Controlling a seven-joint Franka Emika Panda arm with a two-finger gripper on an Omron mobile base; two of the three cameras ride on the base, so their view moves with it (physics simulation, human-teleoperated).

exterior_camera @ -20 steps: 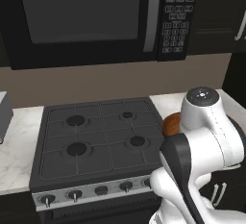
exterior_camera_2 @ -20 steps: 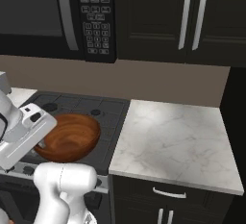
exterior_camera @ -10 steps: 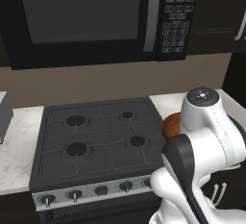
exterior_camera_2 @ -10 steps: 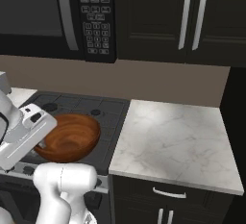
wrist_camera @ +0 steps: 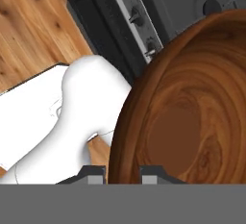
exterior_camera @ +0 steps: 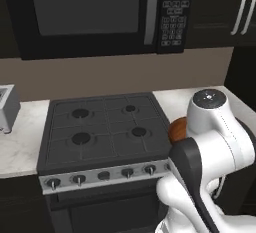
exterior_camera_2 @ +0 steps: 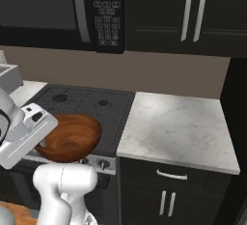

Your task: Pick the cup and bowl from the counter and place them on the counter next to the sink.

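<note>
My gripper (wrist_camera: 123, 174) is shut on the near rim of the bowl (wrist_camera: 192, 112), one fingertip on each side of the rim. The glossy reddish-brown bowl (exterior_camera_2: 70, 137) hangs tilted in the air over the front right edge of the black stovetop (exterior_camera_2: 91, 105). In the left base view only a sliver of the bowl (exterior_camera: 177, 128) shows behind my white arm. The white marble counter (exterior_camera_2: 178, 122) lies to the right of the stove. The cup and the sink are out of view.
A black microwave (exterior_camera: 95, 12) hangs above the stovetop (exterior_camera: 100, 127). A grey toaster (exterior_camera: 7, 107) stands on the counter strip left of the stove. Dark cabinets (exterior_camera_2: 193, 11) are above the right counter, stove knobs (wrist_camera: 137, 14) and wooden floor (wrist_camera: 33, 26) below the bowl.
</note>
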